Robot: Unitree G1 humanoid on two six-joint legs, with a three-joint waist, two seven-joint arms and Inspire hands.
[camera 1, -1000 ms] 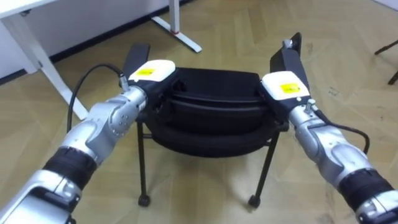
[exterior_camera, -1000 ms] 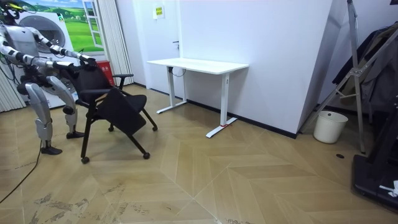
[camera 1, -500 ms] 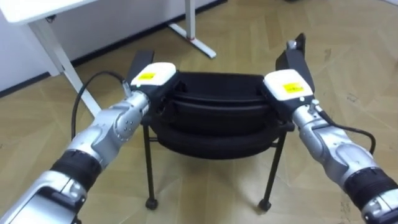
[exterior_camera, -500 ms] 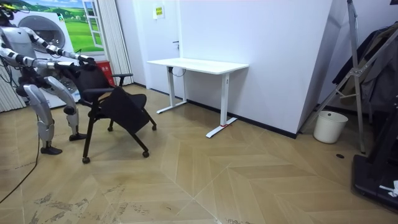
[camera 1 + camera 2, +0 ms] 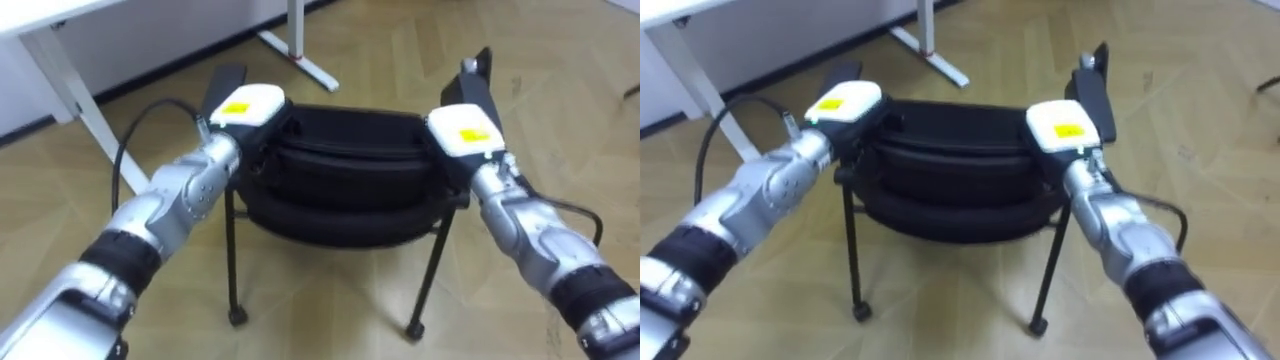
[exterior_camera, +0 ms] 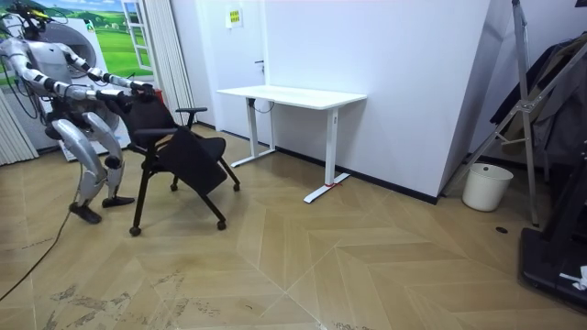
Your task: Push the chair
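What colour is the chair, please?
Black; the chair shows best in the room view.

Silver arms, black ribbed cuffs, black cables; left hand [image 5: 246, 106] and right hand [image 5: 466, 131] white-backed, seemingly yellow-labelled.

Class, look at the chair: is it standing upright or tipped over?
Upright. In the room view the chair stands on its legs, wheels on the floor, backrest uppermost.
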